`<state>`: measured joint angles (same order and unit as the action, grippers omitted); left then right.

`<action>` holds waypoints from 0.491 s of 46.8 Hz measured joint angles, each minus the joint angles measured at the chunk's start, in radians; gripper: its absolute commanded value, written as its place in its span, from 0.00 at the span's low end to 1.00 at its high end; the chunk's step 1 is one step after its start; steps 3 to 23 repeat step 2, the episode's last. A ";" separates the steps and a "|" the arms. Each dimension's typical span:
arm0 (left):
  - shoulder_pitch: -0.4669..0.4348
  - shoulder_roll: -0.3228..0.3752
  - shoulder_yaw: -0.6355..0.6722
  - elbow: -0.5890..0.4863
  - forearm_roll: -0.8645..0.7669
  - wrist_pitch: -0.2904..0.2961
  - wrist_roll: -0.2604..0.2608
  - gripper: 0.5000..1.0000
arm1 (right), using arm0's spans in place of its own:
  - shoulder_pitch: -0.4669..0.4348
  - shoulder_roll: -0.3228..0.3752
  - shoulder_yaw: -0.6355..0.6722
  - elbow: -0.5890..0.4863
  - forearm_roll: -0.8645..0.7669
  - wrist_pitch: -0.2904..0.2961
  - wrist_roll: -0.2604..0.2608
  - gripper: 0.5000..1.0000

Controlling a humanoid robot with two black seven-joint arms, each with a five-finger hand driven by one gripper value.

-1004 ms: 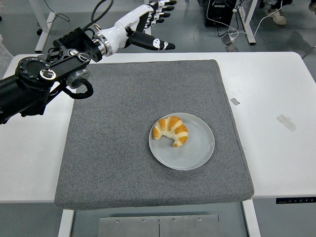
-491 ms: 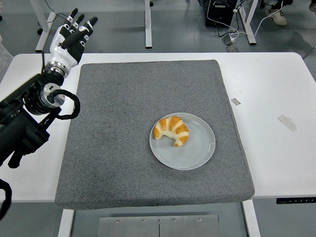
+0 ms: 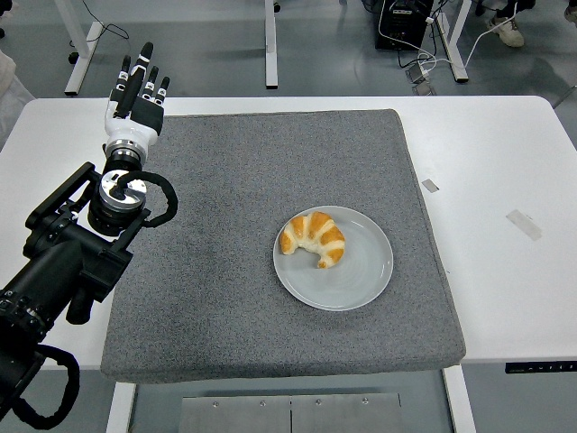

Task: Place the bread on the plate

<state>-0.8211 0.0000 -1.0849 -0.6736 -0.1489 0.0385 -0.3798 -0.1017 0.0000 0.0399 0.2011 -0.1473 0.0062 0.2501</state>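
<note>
A golden croissant (image 3: 313,239) lies on the left part of a round grey plate (image 3: 361,275), which sits right of centre on the dark grey mat (image 3: 225,271). My left hand (image 3: 137,90) is at the mat's far left corner, well away from the plate, with its fingers straight and spread and nothing in them. The black left arm (image 3: 72,262) runs down the mat's left side to the picture's lower left. My right arm is out of view.
The white table (image 3: 505,180) carries two small bits of tape (image 3: 523,224) on its right side. Table legs, cables and a black box (image 3: 403,23) stand on the floor behind the table's far edge.
My left hand has swung from the far middle of the mat to its far left corner and the arm has drawn back along the left side. Croissant and plate have not moved.
</note>
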 measured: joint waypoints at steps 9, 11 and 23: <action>-0.005 0.000 0.000 -0.001 -0.003 -0.001 0.000 0.96 | -0.001 0.000 0.000 0.000 0.000 0.000 0.000 1.00; -0.005 0.000 0.000 -0.001 -0.003 -0.001 0.000 0.96 | -0.001 0.000 0.000 0.000 0.000 0.000 0.000 1.00; -0.005 0.000 0.000 -0.001 -0.003 -0.001 0.000 0.96 | -0.001 0.000 0.000 0.000 0.000 0.000 0.000 1.00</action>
